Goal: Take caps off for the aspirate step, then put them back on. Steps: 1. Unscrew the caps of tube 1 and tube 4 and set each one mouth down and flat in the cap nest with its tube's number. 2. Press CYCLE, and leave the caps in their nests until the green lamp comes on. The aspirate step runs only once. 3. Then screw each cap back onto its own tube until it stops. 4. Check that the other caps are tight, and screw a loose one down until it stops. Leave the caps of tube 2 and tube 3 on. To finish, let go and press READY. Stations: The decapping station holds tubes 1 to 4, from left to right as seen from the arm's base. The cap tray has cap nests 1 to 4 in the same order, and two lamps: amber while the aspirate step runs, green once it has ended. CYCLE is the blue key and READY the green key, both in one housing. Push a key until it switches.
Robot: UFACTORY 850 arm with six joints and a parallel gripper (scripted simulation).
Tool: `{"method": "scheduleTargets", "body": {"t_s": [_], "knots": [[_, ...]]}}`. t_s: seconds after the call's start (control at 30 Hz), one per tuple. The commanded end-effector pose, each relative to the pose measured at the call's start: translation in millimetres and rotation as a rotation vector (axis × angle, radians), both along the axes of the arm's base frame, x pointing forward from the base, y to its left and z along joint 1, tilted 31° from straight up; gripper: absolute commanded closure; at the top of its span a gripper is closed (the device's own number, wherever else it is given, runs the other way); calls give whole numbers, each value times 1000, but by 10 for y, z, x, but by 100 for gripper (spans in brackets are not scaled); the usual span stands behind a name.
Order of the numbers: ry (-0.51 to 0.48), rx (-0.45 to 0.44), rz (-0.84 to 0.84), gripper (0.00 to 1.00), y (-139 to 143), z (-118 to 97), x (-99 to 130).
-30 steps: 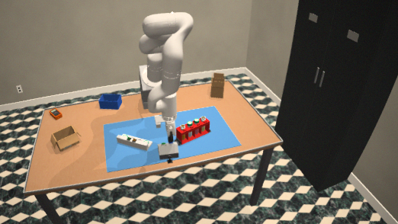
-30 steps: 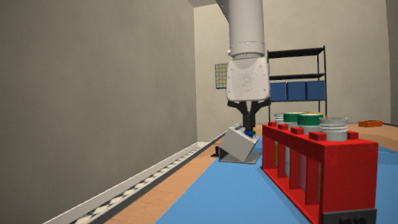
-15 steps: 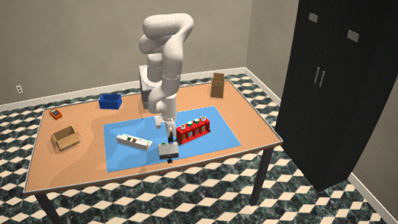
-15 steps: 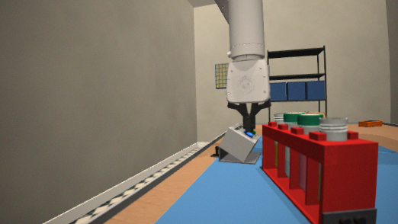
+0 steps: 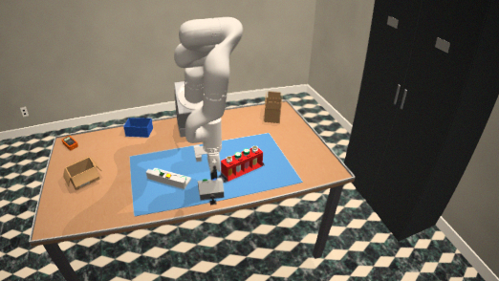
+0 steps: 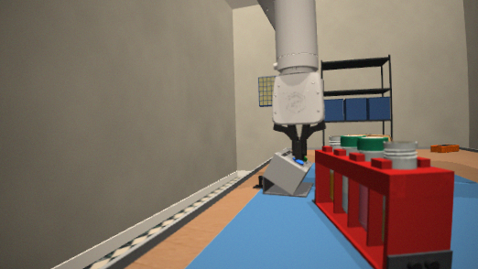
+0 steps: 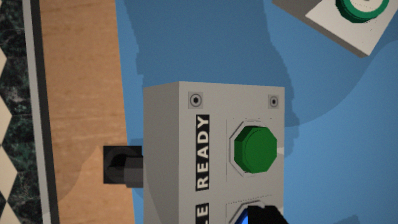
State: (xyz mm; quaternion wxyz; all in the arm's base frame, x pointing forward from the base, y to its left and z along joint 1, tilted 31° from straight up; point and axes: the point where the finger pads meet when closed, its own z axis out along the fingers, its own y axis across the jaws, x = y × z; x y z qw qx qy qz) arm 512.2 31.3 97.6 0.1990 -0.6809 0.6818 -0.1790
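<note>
Claw (image 5: 213, 176) (image 6: 299, 156) (image 7: 265, 215) closed, nothing in it, tips at the blue key (image 6: 298, 161) (image 7: 242, 218). Green key (image 5: 205, 181) (image 7: 256, 149) just beside, same housing (image 5: 211, 189) (image 6: 286, 173) (image 7: 162, 150). Next move probably hinges on backing off blue along its tilted axis. Rack (image 5: 242, 164) (image 6: 418, 192) near, 2 tubes uncapped; tray (image 5: 167, 179) (image 7: 345, 31) farther.
</note>
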Motion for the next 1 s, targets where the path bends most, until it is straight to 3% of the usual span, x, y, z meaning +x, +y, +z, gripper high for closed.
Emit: {"method": "scheduleTargets", "body": {"t_s": [0.0, 0.23, 0.53, 0.57, 0.63, 0.97], "knots": [[-2, 0, 0, 100, -2, 83, -40], [-2, 0, 0, 100, -8, 263, -149], [-2, 0, 0, 100, -8, 270, -153], [-4, -43, 71, 0, -75, 239, -192], [-8, -129, 214, 0, -209, 177, -270], [-17, -301, 499, 0, -477, 52, -425]]}}
